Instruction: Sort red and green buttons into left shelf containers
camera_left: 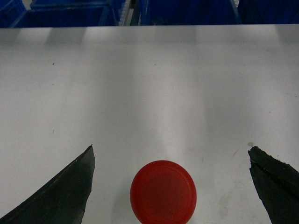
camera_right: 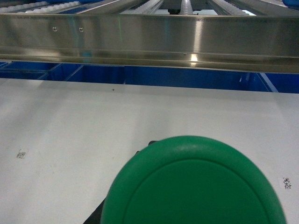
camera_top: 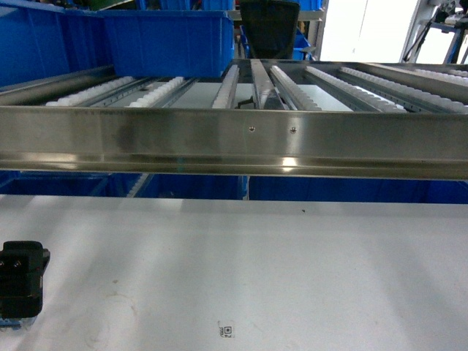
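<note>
Nearest thing in the right wrist view is the green button (camera_right: pixel 194 184), cap filling the bottom of the picture, right up against the camera. Can't see the right jaws at all there, so I can't tell if they're closed on it or just parked over it.

Left wrist view: red button (camera_left: pixel 163 191) sits on the white surface (camera_left: pixel 149 93), cap up, between the two dark fingers (camera_left: pixel 70 191) of the left gripper (camera_left: pixel 170 186). The jaws are wide apart, nothing in them, clear gap on both sides of the cap.

Handling-wise I'd guess these are light, hard plastic, not fragile. The domed cap looks smooth and rounded, so pinching it there would probably slip. Better to go lower and take the blocky body under the cap, though that's hidden from here.

Head view only shows a black bit of the left arm (camera_top: pixel 22 281) at the near left edge. Further out is the steel rail (camera_top: pixel 234 139) of the roller shelf, and a blue bin (camera_top: pixel 168 44) sits on the far left of it, well away from both buttons
</note>
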